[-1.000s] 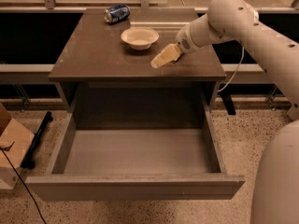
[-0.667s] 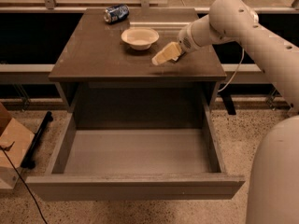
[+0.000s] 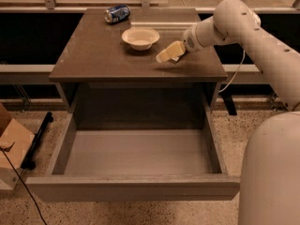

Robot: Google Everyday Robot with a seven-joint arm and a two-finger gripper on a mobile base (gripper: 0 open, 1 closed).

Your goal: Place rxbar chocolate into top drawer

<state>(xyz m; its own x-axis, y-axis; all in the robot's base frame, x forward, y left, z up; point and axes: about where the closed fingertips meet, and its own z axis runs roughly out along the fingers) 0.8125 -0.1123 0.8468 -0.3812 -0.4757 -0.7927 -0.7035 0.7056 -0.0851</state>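
Note:
My gripper (image 3: 168,53) is low over the brown-grey cabinet top (image 3: 98,55), to the right of the white bowl (image 3: 140,38), with the arm reaching in from the right. The rxbar chocolate shows just under my gripper fingers; an edge of its dark wrapper is visible on the top. The top drawer (image 3: 136,187) is pulled fully out toward the front, and its pale grey floor (image 3: 136,151) is bare. A blue soda can (image 3: 117,13) lies on its side at the back of the cabinet top.
A cardboard box (image 3: 9,146) and a black bar (image 3: 38,137) lie on the speckled floor to the left. My white body (image 3: 272,172) fills the lower right. A railing and ledge run behind the cabinet.
My gripper has shifted slightly back and to the right over the cabinet top. The bowl, the can and the drawer have not moved.

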